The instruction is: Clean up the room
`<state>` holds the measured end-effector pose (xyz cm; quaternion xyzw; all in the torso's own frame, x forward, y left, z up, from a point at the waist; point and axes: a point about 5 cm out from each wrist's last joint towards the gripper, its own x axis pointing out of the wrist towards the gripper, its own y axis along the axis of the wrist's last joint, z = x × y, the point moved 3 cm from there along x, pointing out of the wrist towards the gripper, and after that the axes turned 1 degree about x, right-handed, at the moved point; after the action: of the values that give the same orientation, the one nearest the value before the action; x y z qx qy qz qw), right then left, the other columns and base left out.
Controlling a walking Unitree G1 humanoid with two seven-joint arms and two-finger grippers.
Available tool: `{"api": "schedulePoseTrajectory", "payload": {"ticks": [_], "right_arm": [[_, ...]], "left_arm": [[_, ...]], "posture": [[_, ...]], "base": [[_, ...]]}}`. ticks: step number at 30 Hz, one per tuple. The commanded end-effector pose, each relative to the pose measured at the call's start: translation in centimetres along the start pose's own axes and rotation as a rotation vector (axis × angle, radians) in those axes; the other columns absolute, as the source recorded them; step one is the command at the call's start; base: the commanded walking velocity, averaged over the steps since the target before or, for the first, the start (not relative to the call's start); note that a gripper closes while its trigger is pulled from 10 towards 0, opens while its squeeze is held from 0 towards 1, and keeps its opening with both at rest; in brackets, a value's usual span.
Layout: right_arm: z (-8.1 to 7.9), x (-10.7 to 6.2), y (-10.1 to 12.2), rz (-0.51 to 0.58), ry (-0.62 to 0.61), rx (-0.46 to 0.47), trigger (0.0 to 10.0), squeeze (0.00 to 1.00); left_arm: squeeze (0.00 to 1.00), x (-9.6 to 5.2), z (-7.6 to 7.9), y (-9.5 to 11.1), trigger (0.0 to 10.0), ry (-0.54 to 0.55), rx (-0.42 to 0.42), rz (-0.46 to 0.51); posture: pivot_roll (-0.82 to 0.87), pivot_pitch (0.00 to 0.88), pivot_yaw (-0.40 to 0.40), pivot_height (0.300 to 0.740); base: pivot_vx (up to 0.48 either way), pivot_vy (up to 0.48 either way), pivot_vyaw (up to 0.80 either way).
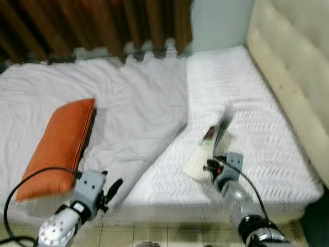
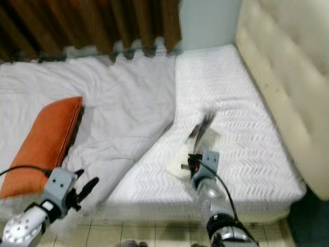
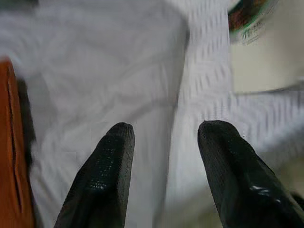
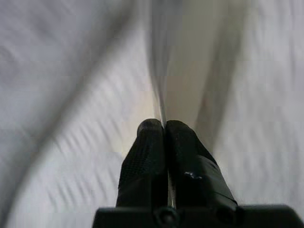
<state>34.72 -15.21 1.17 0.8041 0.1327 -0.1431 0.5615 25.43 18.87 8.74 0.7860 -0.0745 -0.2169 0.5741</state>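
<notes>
The right hand [image 4: 164,124] has its two black fingers [image 4: 145,156] pressed tight together. They pinch the thin edge of a flat, pale thing [image 4: 190,61]. It is too blurry to say what it is. In the eye views this hand [image 1: 222,128] is held out over the bed, and the pale thing [image 1: 198,157] shows near it, just above the mattress [image 1: 247,103]. A bit of red and dark shows on the thing too, but it is smeared.

The left hand [image 3: 164,135] has its two fingers [image 3: 107,166] spread wide apart, and there is nothing between them. It points at the white blanket [image 3: 95,71]. In the eye views the left hand [image 1: 114,188] is low at the near edge of the bed, close to the blanket's edge.

An orange pillow [image 1: 59,146] lies on the blanket, on the left side of the bed. The blanket [image 1: 128,103] is crumpled and covers the left part of the bed. The right part shows the bare white mattress with a zigzag pattern. A cream padded headboard [image 1: 293,62] stands along the right side. Brown curtains [image 1: 92,23] hang behind the bed. Pale floor tiles [image 1: 164,234] show below.
</notes>
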Motion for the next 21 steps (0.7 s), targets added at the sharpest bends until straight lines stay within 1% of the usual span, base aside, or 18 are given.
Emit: {"api": "schedulePoseTrajectory", "payload": {"ticks": [1, 2, 3, 4, 5, 6, 7, 8, 9, 10, 13, 15, 16, 17, 18, 19, 20, 21], "right_arm": [[0.2, -0.2, -1.4, -0.056, -0.029, 0.042, 0.0, 0.00], [1.2, -0.7, -2.7, -0.097, -0.075, 0.049, 0.0, 0.00], [1.5, -0.9, -3.1, -0.109, -0.090, 0.048, 0.0, 0.00], [1.5, -0.9, -3.1, -0.109, -0.090, 0.048, 0.0, 0.00], [2.1, -1.1, -3.6, -0.125, -0.112, 0.055, 0.0, 0.00], [2.9, -1.4, -3.8, -0.139, -0.134, 0.038, 0.0, 0.00], [3.4, -1.4, -3.5, -0.133, -0.145, 0.018, 0.0, 0.00], [3.4, -1.4, -3.5, -0.133, -0.145, 0.018, 0.0, 0.00], [3.7, -1.4, -3.3, -0.126, -0.150, 0.003, 0.0, 0.00], [4.2, -1.4, -2.7, -0.117, -0.148, -0.057, 0.0, 0.00], [5.2, -1.1, -0.5, -0.086, -0.122, -0.318, 0.0, 0.00], [5.9, -0.9, 1.1, -0.062, -0.122, -0.425, 0.0, 0.00], [6.3, -0.8, 2.5, -0.036, -0.122, -0.489, 0.0, 0.00], [6.3, -0.8, 2.5, -0.036, -0.122, -0.489, 0.0, 0.00], [6.4, -0.8, 2.9, -0.028, -0.122, -0.506, 0.0, 0.00], [6.7, -0.6, 4.6, 0.003, -0.125, -0.563, 0.0, 0.00], [6.7, -0.6, 4.6, 0.003, -0.125, -0.563, 0.0, 0.00], [7.3, -0.5, 6.6, 0.040, -0.156, -0.588, 0.0, 0.00]], "left_arm": [[0.00, -0.7, -0.6, 0.5, 10.0, 0.007, 0.005, 0.000], [0.00, -1.3, -0.8, 0.6, 10.0, 0.008, 0.019, -0.016], [0.00, -1.5, -0.8, 0.6, 10.0, 0.008, 0.027, -0.020], [0.00, -1.5, -0.8, 0.6, 10.0, 0.008, 0.027, -0.020], [0.00, -1.8, -0.8, 0.6, 10.0, 0.005, 0.024, -0.033], [0.00, -2.2, -0.8, 0.5, 10.0, 0.002, 0.020, -0.050], [0.00, -2.4, -0.9, 0.4, 10.0, 0.001, 0.017, -0.060], [0.00, -2.4, -0.9, 0.4, 10.0, 0.001, 0.017, -0.060], [0.00, -2.5, -0.9, 0.4, 10.0, 0.001, 0.016, -0.065], [0.00, -2.7, -1.0, 0.3, 10.0, 0.006, 0.011, -0.074], [0.00, -2.8, -0.8, 0.1, 10.0, 0.008, -0.003, -0.087], [0.00, -2.7, -0.3, 0.0, 10.0, -0.001, -0.009, -0.089], [0.00, -2.6, 0.9, -0.1, 10.0, -0.040, -0.014, -0.083], [0.00, -2.6, 0.9, -0.1, 10.0, -0.040, -0.014, -0.083], [0.00, -2.6, 1.4, -0.1, 10.0, -0.056, -0.015, -0.081], [0.00, -2.3, 3.9, -0.3, 10.0, -0.149, -0.030, -0.052], [0.00, -2.3, 3.9, -0.3, 10.0, -0.149, -0.030, -0.052], [0.00, -1.6, 6.7, -0.6, 10.0, -0.251, -0.044, -0.036]], "posture": [[0.27, 0.504, 0.143, 0.740], [0.28, 0.530, 0.153, 0.740], [0.28, 0.530, 0.153, 0.740], [0.28, 0.530, 0.153, 0.740], [0.28, 0.538, 0.155, 0.740], [0.28, 0.542, 0.156, 0.740], [0.27, 0.551, 0.154, 0.740], [0.27, 0.551, 0.154, 0.740], [0.27, 0.556, 0.154, 0.740], [0.26, 0.554, 0.150, 0.740], [0.25, 0.550, 0.145, 0.740], [0.22, 0.555, 0.130, 0.740], [0.19, 0.553, 0.111, 0.740], [0.19, 0.553, 0.111, 0.740], [0.19, 0.553, 0.111, 0.740], [0.16, 0.557, 0.080, 0.740], [0.16, 0.557, 0.080, 0.740], [0.14, 0.562, 0.064, 0.740]], "base": [[0.000, 0.000, 0.00], [0.000, 0.000, 0.00], [0.000, 0.000, 0.00], [0.000, 0.000, 0.00], [0.000, 0.000, 0.00], [0.000, 0.000, 0.00], [0.000, 0.000, 0.00], [0.000, 0.000, 0.00], [0.000, 0.000, 0.00], [0.000, 0.000, 0.00], [0.000, 0.000, 0.00], [0.000, 0.000, 0.00], [0.000, 0.000, 0.00], [0.000, 0.000, 0.00], [0.000, 0.000, 0.00], [0.000, 0.000, 0.00], [0.000, 0.000, 0.00], [0.000, 0.000, 0.00]]}}
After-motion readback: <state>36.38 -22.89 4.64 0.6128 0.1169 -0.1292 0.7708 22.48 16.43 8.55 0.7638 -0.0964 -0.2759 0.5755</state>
